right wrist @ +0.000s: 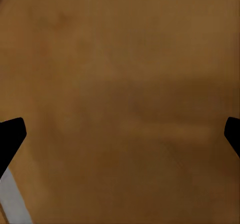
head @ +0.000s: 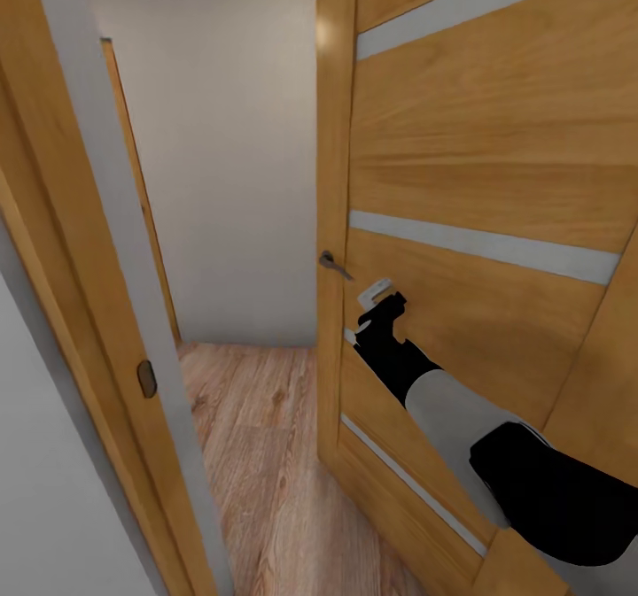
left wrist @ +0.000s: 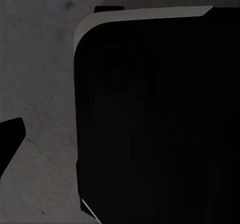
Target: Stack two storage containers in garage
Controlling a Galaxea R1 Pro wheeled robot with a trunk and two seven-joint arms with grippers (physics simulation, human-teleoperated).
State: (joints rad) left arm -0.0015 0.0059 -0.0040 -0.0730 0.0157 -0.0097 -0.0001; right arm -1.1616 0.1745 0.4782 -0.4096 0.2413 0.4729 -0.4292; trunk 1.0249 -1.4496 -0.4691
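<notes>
Neither orange-red storage container is in view. My right gripper [head: 387,302] is stretched out against the orange-brown wooden door [head: 496,153], just right of and below its metal handle [head: 333,264]. In the right wrist view the door's wood [right wrist: 120,84] is very close, and the gripper [right wrist: 120,134] is open with its fingertips [right wrist: 10,136] far apart and nothing between them. The left wrist view looks down at the dark grey concrete floor [left wrist: 40,84] and a black part of my own body [left wrist: 160,124]. One left fingertip [left wrist: 11,134] shows, set wide.
The door, with pale glass slits [head: 483,243], stands partly open. The door frame [head: 84,224] is close on my left, with a latch plate [head: 146,378]. Through the gap lie light wood-plank floor [head: 266,454] and a white wall [head: 230,135].
</notes>
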